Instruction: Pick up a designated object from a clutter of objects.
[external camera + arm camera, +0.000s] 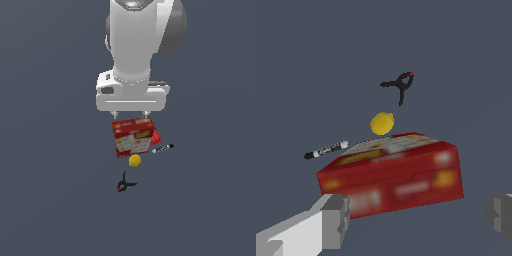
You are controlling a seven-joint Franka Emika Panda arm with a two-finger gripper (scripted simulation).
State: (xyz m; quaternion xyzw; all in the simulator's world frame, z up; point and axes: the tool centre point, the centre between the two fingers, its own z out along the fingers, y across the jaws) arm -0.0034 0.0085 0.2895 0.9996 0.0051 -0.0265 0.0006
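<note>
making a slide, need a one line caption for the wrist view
Open pincer hovers above the red box, with the yellow lemon, marker and black spring clamp beyond it.

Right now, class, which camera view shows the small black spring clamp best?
The wrist view: the black spring clamp appears larger there, with its splayed handles and red tip distinct, lying clear beyond the yellow lemon. The exterior view also shows it unobstructed, but smaller, with its shape harder to read.
</note>
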